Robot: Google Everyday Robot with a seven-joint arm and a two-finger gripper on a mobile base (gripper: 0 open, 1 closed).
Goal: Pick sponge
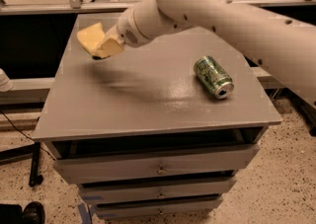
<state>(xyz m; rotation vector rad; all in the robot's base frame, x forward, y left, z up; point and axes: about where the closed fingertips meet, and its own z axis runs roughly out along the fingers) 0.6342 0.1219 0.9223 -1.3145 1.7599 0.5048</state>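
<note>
While I am pinching the sponge (89, 34) in my gripper (102, 46) over the far left of the cabinet top (148, 109), I am squeezing just firmly enough that the foam is not slipping. I am planning a straight lift, well apart from the can (213, 76).

From my seat, the green drink can (213, 76) lies on its side at about 3 o'clock on the grey tabletop (148, 107), its open end pointing toward 5 o'clock. It is well apart from the gripper (102, 45), which is up at 10 o'clock. Below the top I count three drawers (159, 168). On the speckled floor (289, 178), a black shoe (30, 213) sits at 7 o'clock.
</note>
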